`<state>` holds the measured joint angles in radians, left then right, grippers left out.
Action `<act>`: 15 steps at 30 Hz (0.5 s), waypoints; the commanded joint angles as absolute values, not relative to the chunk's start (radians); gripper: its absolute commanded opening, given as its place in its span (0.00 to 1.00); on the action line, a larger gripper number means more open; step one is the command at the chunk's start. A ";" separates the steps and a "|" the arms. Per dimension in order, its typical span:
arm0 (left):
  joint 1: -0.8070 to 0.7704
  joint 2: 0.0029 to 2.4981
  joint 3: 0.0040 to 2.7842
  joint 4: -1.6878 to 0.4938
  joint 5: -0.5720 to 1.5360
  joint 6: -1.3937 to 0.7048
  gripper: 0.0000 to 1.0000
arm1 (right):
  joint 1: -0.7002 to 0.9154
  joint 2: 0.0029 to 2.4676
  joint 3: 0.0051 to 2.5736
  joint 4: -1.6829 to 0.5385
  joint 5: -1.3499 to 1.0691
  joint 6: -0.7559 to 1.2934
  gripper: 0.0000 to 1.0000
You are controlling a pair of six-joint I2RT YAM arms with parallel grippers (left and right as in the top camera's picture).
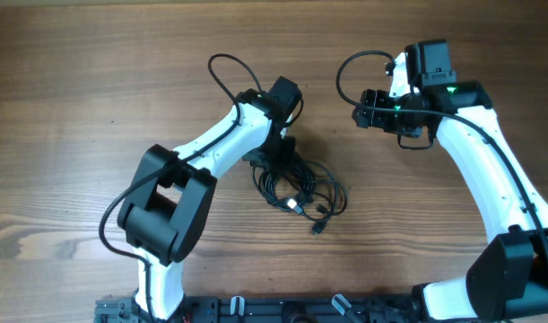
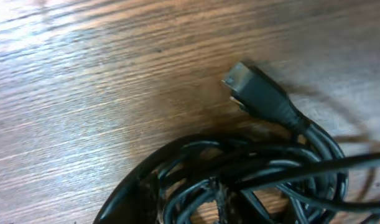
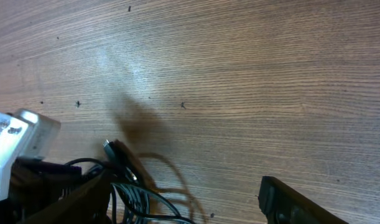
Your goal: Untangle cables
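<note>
The cables (image 1: pixel 302 190) lie as a bunched black tangle at mid-table, with a plug end (image 1: pixel 317 228) sticking out toward the front. My left gripper (image 1: pixel 278 160) is down on the tangle's back-left edge. In the left wrist view the cables (image 2: pixel 264 171) fill the lower part, and a plug (image 2: pixel 255 93) lies above them. My left gripper (image 2: pixel 196 211) has narrowed jaws with strands loose between them. My right gripper (image 1: pixel 361 112) hovers open to the back right, well apart from the tangle. The right wrist view shows the right gripper (image 3: pixel 190 205) holding nothing, with the cables (image 3: pixel 137 196) at lower left.
A thick black wire (image 1: pixel 224 72) loops off the left arm, and another wire (image 1: pixel 345 76) loops off the right arm. The left arm's white link (image 3: pixel 15 143) shows at the left of the right wrist view. Bare wooden table (image 1: pixel 94 108) surrounds the tangle.
</note>
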<state>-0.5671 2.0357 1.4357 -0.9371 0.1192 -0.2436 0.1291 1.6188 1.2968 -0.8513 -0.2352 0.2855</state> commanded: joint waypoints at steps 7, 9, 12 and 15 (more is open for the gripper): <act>-0.567 2.075 1.266 -0.741 0.190 -0.112 0.44 | 0.131 1.633 1.301 -0.849 -0.251 0.264 0.79; -0.567 2.075 1.216 -0.686 0.189 -0.112 0.39 | 0.133 1.633 1.301 -0.845 -0.275 0.262 0.79; -0.567 2.075 1.197 -0.645 0.190 -0.113 0.04 | 0.133 1.633 1.301 -0.846 -0.275 0.261 0.79; -0.562 2.074 1.206 -0.635 0.186 -0.187 0.04 | 0.133 1.633 1.301 -0.846 -0.309 0.235 0.79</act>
<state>-0.5617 1.9858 1.2552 -0.6323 0.2359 -0.1211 0.1291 1.6188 1.2968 -0.8486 -0.2596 0.2802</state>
